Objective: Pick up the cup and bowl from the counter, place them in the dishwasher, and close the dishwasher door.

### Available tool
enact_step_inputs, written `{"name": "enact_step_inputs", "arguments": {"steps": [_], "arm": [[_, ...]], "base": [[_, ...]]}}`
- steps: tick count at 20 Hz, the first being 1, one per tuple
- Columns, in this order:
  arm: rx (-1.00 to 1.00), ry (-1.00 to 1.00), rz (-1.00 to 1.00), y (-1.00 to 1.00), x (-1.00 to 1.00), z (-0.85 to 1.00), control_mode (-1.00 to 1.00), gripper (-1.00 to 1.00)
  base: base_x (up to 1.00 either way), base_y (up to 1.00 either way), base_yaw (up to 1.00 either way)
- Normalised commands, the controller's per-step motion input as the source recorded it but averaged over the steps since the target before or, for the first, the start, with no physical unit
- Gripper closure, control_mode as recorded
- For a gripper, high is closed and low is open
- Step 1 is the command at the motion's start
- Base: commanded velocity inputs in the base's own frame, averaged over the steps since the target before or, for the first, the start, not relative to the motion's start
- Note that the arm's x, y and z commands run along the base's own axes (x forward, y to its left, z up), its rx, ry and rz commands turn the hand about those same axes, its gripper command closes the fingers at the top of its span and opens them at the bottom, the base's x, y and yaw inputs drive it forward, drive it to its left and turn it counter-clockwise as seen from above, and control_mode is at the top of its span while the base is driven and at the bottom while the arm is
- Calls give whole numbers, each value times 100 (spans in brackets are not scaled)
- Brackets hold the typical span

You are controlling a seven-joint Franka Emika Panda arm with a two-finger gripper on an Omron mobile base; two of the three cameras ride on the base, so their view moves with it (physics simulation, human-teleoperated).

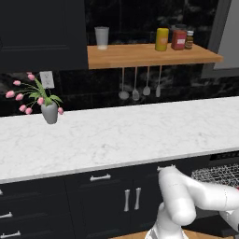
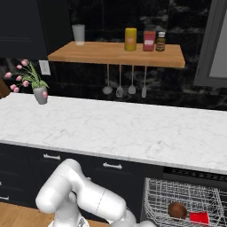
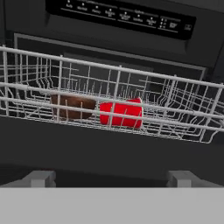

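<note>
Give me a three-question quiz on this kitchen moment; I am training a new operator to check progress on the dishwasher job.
1. True or false: the red plastic cup lies inside the grey metal wire rack.
2. What sits directly beside the cup in the rack?
A. a yellow canister
B. a brown rounded bowl
C. a grey flower vase
3. Fill in: the two-finger gripper, facing the rack in the hand view, has its jaws ____.

Key: 1 true; 2 B; 3 open.
</note>
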Motion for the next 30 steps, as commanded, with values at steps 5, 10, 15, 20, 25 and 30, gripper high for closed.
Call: {"name": "enact_step_inputs", "arguments": {"steps": [5,10,15,20,25,30], "arm": [[-3,-16,0,4,100,-53,-100,-100],[4,-25,0,10,100,-31,-100,-100],[2,-25,0,15,100,-24,-100,-100],[4,-23,0,11,94,-24,-100,-100],[12,-13,0,-46,-82,-82,-100,-100],[6,-7,0,-66,-100,-67,-100,-100]], "base": [[0,0,0],[0,0,0],[0,0,0],[0,0,0],[0,0,0],[0,0,0]]}}
